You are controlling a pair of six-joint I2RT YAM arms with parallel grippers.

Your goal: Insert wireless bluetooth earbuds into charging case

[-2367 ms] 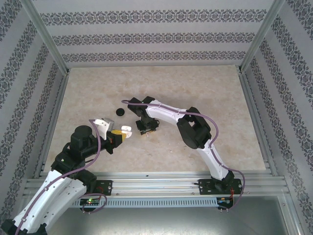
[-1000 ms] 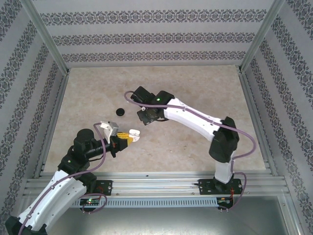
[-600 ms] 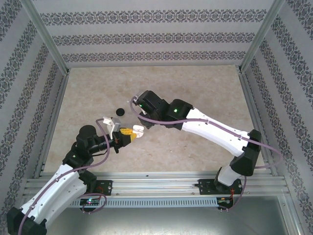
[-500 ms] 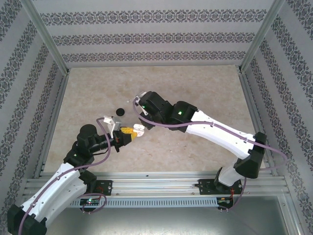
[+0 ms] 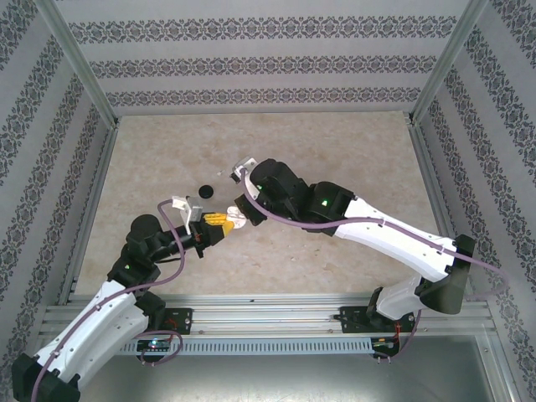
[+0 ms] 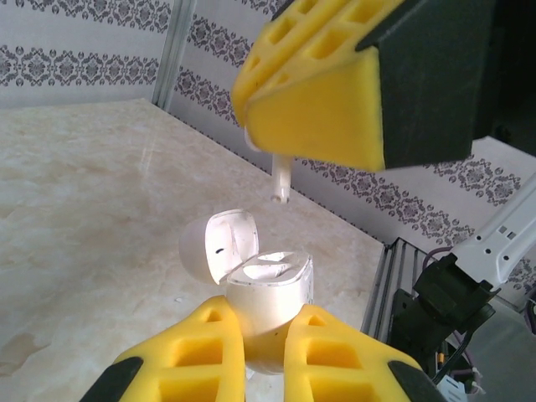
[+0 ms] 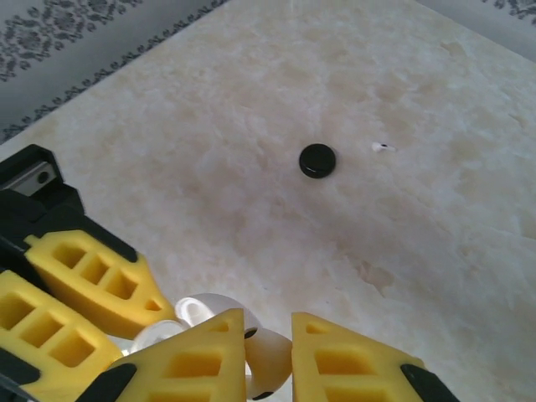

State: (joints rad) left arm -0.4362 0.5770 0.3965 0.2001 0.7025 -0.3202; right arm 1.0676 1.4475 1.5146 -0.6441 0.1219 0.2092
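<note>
Top view with both wrist views; I read them largest to smallest.

**Table** (image 5: 335,151): pale marbled slab inside a frame with patterned walls.

**Right arm** (image 5: 377,230): I see it rise from its base at 5 o'clock and stretch high above the slab toward 10 o'clock.

**Left arm** (image 5: 109,293): from its base at 7 o'clock it bends up toward 1 o'clock. The two arms meet left of the table's centre.

**Left claw** (image 5: 219,222): narrow, its yellow fingers clamped on the lower body of the charging case (image 5: 237,219). In its own wrist view the left claw (image 6: 266,314) holds the charging case (image 6: 268,293) clear of the table (image 6: 84,209). The lid (image 6: 222,243) is swung open toward 10 o'clock.

**Right claw** (image 5: 243,209): narrow, pinching the white earbud. From the left wrist I see one finger (image 6: 318,100) of it at 12 o'clock above the case. The white earbud (image 6: 282,180) hangs stem-down from that finger, its tip just above the open mouth and apart from it. In the right wrist view the right claw (image 7: 268,335) grips the white earbud (image 7: 270,356) by its rounded head.

**Black round puck** (image 5: 205,192): it lies flat on the table at 10 o'clock from the case, near it but apart. I see the black round puck (image 7: 317,160) again from the right wrist.

**White speck** (image 7: 382,148): at 2 o'clock from the puck, on the bare table (image 7: 377,100); too small for me to name.
</note>
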